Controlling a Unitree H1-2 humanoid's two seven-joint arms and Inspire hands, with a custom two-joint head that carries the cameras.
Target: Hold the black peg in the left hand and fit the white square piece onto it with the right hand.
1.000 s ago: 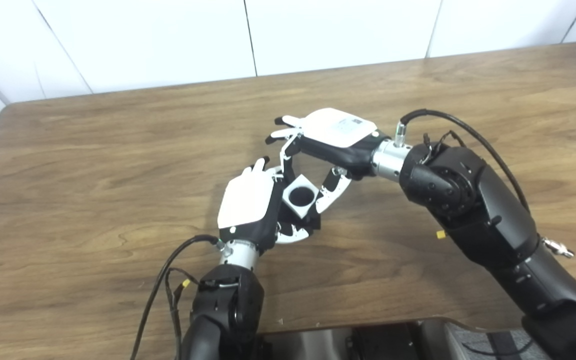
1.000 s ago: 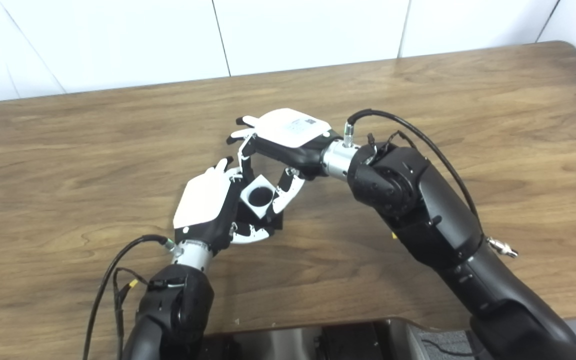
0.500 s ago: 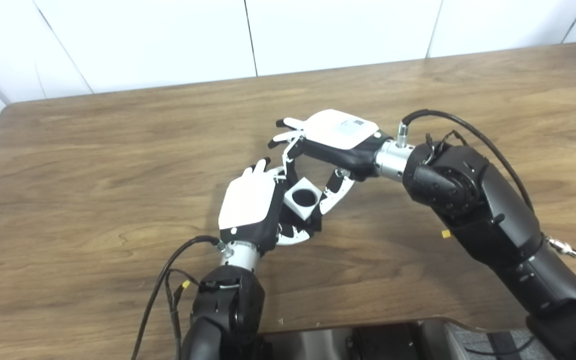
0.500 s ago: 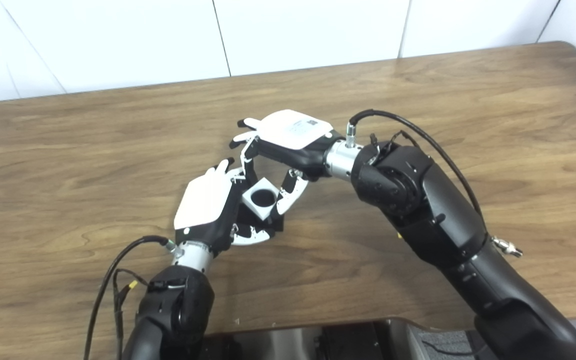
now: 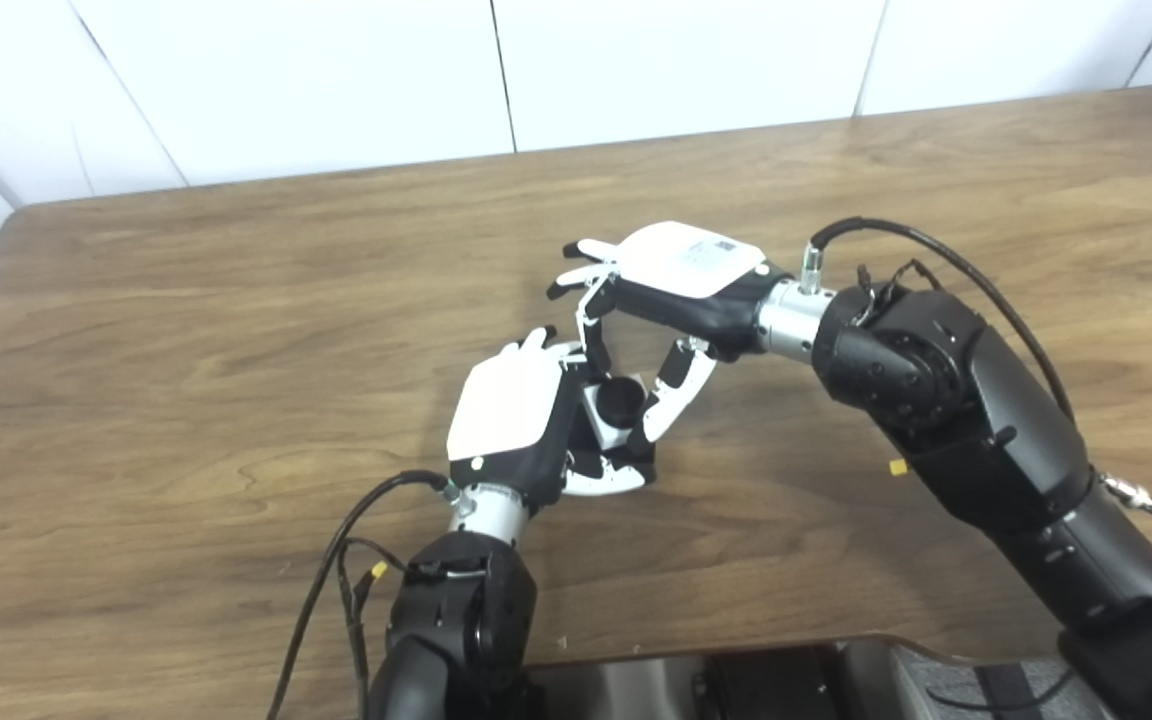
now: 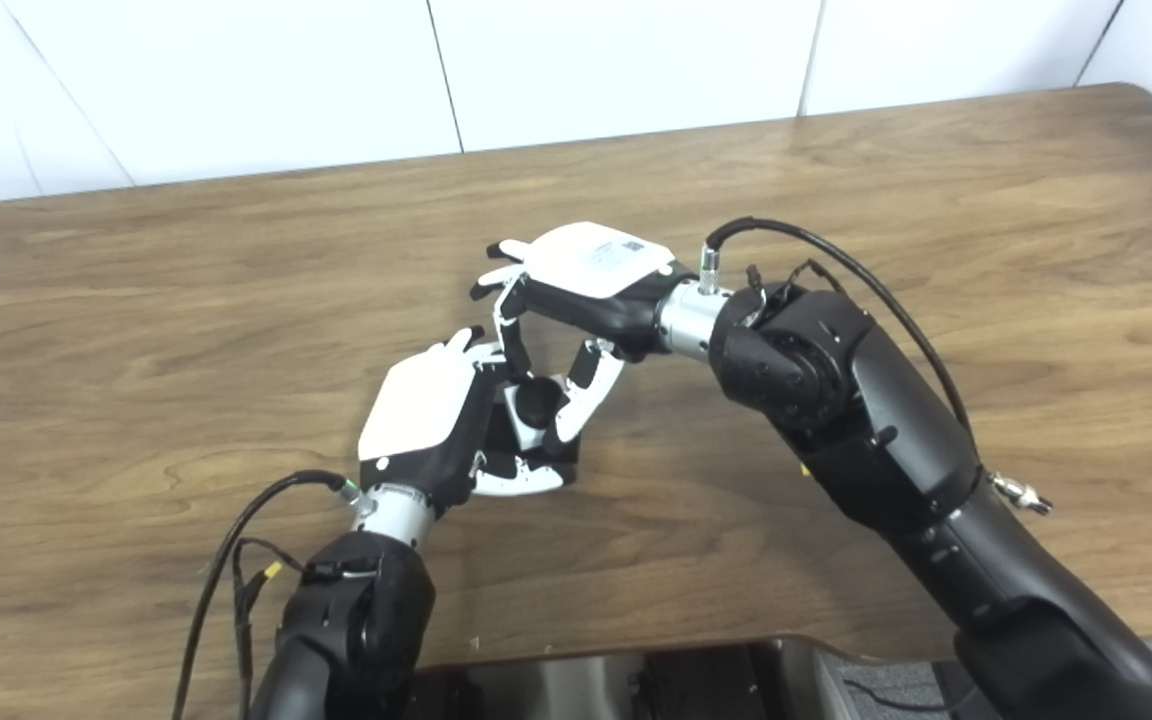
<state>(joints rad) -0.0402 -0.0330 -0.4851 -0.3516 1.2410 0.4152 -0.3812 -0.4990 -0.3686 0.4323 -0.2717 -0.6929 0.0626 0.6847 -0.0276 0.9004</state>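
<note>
Smooth white square piece (image 5: pixel 604 408) rings rounded black peg (image 5: pixel 620 398).

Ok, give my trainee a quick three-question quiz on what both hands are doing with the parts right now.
1. True or false: the white square piece lies flat on the table.
2. The piece's round opening looks: A) empty white, B) dark inside, C) taped over?
3. Which hand grips the piece from above with fingers and thumb?

Key: 1 false, it is held between the left hand and right hand. 2 B, as the black peg fills it. 3 The right hand.
</note>
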